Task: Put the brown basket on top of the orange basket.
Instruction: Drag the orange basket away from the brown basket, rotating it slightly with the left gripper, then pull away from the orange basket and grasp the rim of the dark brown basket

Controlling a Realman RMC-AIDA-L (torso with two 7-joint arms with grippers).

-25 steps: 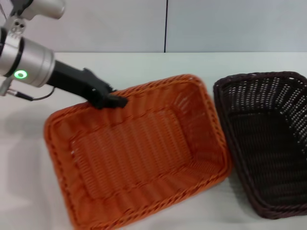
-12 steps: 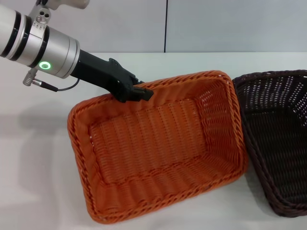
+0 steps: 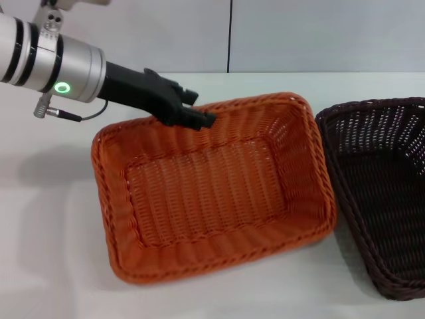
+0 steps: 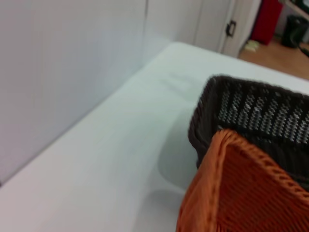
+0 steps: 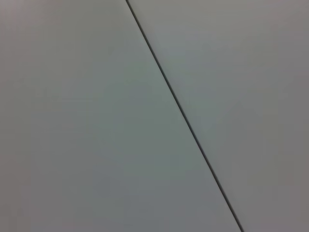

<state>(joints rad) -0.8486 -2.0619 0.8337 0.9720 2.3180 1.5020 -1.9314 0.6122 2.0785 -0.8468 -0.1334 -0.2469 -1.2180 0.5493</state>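
A silver cylindrical metal left forearm [image 3: 50,60] carries black bands, a glowing green ring light [image 3: 63,88] and a thin grey cable [image 3: 73,117], ending in a matte black angular left gripper [image 3: 196,110].

bright orange woven basket [image 3: 212,199], dark brown woven basket [image 3: 385,193], white table [image 3: 40,232]

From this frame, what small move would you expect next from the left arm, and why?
Probably letting go and lifting clear. The left gripper sits at the far rim of the orange basket, which is right beside the brown basket. The brown basket is still on the table, so it needs picking up next. The right gripper is out of view.
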